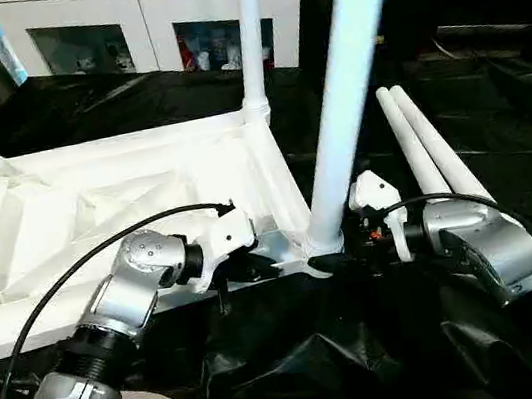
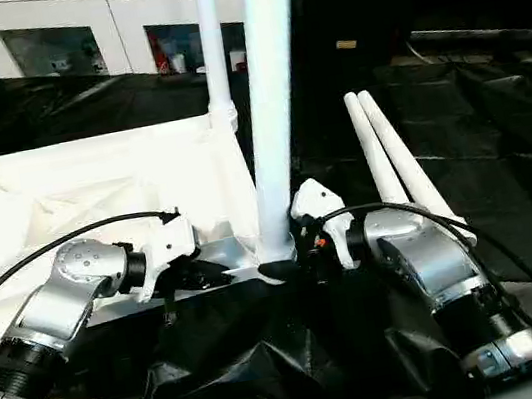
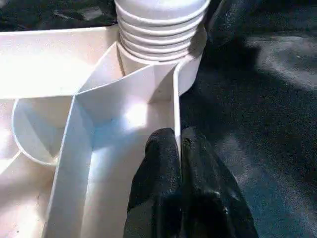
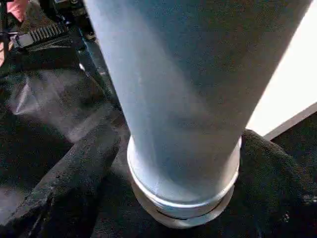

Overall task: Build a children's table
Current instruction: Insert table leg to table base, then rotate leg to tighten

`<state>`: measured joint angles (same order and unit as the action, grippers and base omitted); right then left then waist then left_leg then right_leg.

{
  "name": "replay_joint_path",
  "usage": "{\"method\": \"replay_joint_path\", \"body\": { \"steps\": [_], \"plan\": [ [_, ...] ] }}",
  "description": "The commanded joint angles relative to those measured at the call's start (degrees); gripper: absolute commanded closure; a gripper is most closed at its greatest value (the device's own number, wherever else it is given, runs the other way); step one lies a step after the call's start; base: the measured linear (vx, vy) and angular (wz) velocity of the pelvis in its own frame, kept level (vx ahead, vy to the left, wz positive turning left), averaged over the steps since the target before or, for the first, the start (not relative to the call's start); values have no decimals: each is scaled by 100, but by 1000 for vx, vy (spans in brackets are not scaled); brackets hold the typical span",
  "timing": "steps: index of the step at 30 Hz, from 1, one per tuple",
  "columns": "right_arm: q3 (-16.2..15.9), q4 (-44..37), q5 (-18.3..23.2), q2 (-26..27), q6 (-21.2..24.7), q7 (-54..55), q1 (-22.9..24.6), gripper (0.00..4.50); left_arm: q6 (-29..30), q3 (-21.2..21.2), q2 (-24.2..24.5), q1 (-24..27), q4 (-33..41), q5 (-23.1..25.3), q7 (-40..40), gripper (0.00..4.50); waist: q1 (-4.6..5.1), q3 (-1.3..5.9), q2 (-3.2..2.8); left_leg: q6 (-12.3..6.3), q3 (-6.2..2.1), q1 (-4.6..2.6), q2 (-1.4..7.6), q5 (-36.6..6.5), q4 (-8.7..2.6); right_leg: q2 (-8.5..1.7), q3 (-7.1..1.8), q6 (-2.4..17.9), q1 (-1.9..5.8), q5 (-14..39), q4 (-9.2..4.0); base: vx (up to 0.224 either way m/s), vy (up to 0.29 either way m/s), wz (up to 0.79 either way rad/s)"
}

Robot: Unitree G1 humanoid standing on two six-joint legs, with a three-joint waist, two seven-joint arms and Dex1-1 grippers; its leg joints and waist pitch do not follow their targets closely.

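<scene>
Upturned table top (image 1: 94,201), near corner socket (image 3: 190,74) holding upright leg (image 1: 346,96), right pincer (image 1: 347,247) spread wide around its base, left pincer (image 3: 179,163) pinched shut on rim wall (image 3: 175,114) beside socket, two spare legs (image 1: 430,148) beyond right pincer

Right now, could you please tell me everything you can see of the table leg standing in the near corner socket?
The near leg is a long, round, white plastic tube, smooth and slightly tapered, with ridged threads at its base. It stands almost upright, leaning a little, in the near corner socket of the upside-down tabletop. The right gripper has its black fingers spread on both sides of the base. The left gripper is shut on the tabletop's edge wall just beside the socket.
</scene>
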<state>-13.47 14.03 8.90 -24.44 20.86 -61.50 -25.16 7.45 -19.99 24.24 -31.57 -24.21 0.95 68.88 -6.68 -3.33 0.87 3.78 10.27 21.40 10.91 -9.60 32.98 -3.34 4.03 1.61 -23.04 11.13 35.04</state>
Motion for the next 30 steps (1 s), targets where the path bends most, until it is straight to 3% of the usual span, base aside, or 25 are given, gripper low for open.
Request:
{"method": "replay_joint_path", "body": {
  "steps": [1, 9, 19, 20, 23, 24, 26, 29, 30],
  "plan": [
    [-153, -96, 40, -35, 76, -119, 69, 81, -208, 8, -58, -89, 295, -130, 35, 450, 6, 406, -6, -267, -72, -80, 260, -831, -308, -497, -314, 1126, 337, 519, -372, 0, 0, 0],
    [-228, -79, -34, 9, 88, -104, 140, 157, -235, 6, -17, -74, 279, -98, 49, 450, 0, 410, 11, -262, -74, -78, 259, -802, -297, -496, -313, 1108, 338, 584, -359, 0, 0, 0],
    [-181, 47, -29, 167, 98, 142, 230, 173, -218, 38, -59, -62, 214, -91, 23, 450, 8, 411, 8, -245, -78, -75, 256, -814, -292, -500, -310, 1105, 339, 620, -354, 0, 0, 0],
    [-137, 113, -26, 231, 106, 246, 233, 173, -175, 61, -94, -83, 176, -101, -25, 450, 5, 414, -35, -229, -83, -75, 252, -834, -289, -502, -311, 1109, 339, 630, -355, 0, 0, 0],
    [99, 630, -109, 652, 86, 1008, 168, 173, 82, 245, -405, -304, -203, -117, -523, 450, 42, 391, -13, -145, -74, -92, 240, -1036, -299, -500, -308, 1098, 317, 911, -402, 0, 0, 0],
    [99, 630, -109, 652, 86, 1008, 168, 174, 82, 245, -405, -304, -203, -117, -523, 450, 52, 372, -13, -70, -81, -106, 231, -1186, -310, -511, -304, 1040, 313, 1271, -442, 0, 0, 0],
    [391, 1254, -130, 1193, 81, 1914, -35, 174, 266, 441, -823, -657, -721, -131, -1134, 450, 84, 359, -37, 45, -98, -148, 232, -1421, -326, -516, -305, 914, 277, 1796, -496, 0, 0, 0],
    [627, 1819, -74, 1697, 40, 2610, -317, 174, 381, 540, -1204, -991, -1171, -100, -1665, 450, 131, 368, -28, 131, -111, -159, 222, -1531, -329, -521, -303, 871, 269, 1992, -519, 0, 0, 0],
    [692, 2054, -83, 1877, -8, 2869, -457, 174, 445, 594, -1355, -1120, -1348, -95, -1912, 450, 132, 380, -56, 123, -126, -140, 229, -1459, -329, -536, -308, 888, 294, 1850, -499, 0, 0, 0]
  ]
}}
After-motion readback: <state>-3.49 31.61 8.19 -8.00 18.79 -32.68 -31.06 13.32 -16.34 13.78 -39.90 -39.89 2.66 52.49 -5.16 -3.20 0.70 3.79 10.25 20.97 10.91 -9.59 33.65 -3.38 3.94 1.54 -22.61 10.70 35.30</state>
